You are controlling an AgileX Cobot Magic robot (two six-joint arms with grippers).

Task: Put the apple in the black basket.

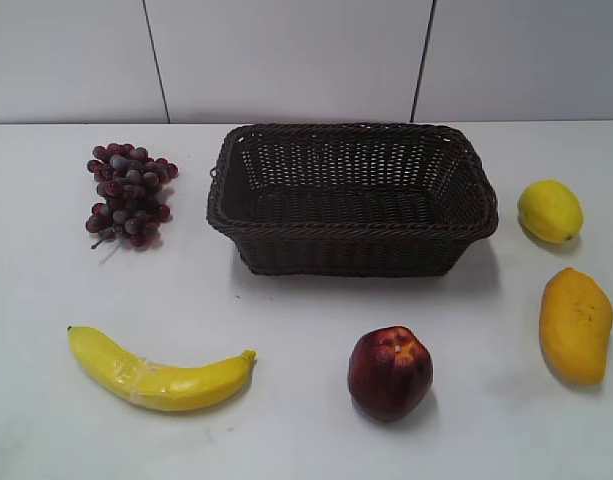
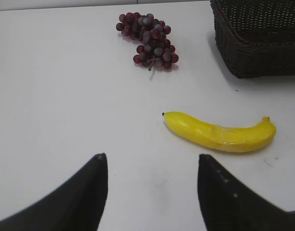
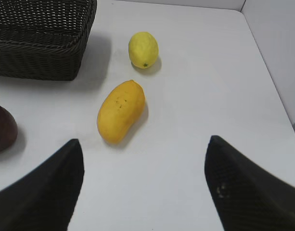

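The dark red apple (image 1: 389, 371) stands on the white table in front of the black basket (image 1: 352, 258), a little right of its middle. The basket is empty in the exterior view. In the right wrist view the apple (image 3: 3, 130) shows at the left edge and the basket (image 3: 41, 53) at the top left. My right gripper (image 3: 144, 147) is open and empty, right of the apple. My left gripper (image 2: 152, 161) is open and empty over bare table; the basket's corner (image 2: 262, 48) shows at its top right. Neither gripper shows in the exterior view.
A bunch of grapes (image 1: 129, 193) lies left of the basket and a banana (image 1: 161, 373) at the front left. A lemon (image 1: 549, 210) and a mango (image 1: 575, 324) lie right of the basket. A wall stands behind the table.
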